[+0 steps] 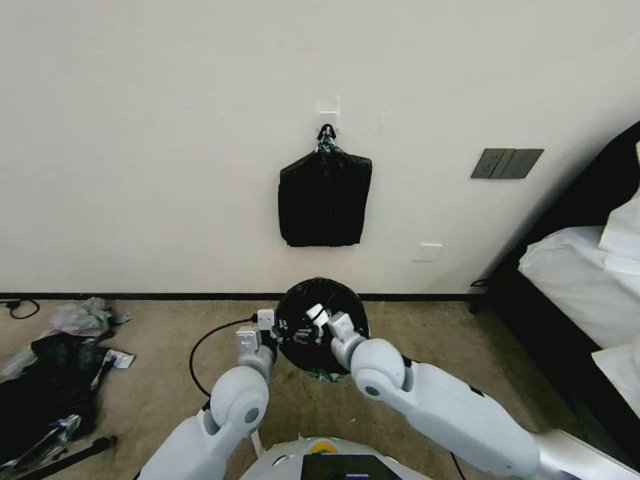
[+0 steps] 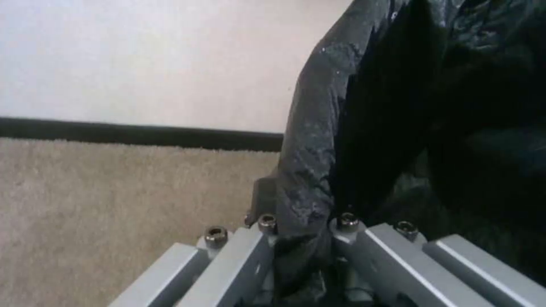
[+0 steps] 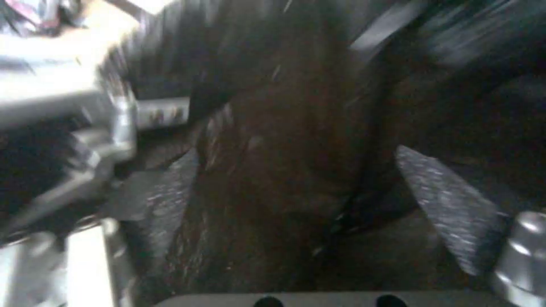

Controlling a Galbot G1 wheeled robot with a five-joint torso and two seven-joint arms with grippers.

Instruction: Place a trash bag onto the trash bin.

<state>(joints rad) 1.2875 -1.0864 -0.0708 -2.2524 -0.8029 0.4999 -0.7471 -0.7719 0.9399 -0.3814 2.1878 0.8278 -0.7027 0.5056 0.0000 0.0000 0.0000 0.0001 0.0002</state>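
Beige carpet (image 1: 413, 347) meets a cream wall at centre frame, where the thin, glossy black plastic trash bag (image 1: 320, 303) drapes over the mouth of the small round trash bin (image 1: 327, 375), of which a pale sliver shows beneath. At the bag's left edge, the left end effector (image 2: 301, 238) is clamped on the bag's film. The right end effector (image 1: 319, 319) sits inside the opening, pads (image 3: 449, 213) apart with film between them.

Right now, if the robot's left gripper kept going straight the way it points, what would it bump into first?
The left gripper already pinches the trash bag. Straight on it would push more of that black film, then probably the wall behind, though depth is hard to judge.
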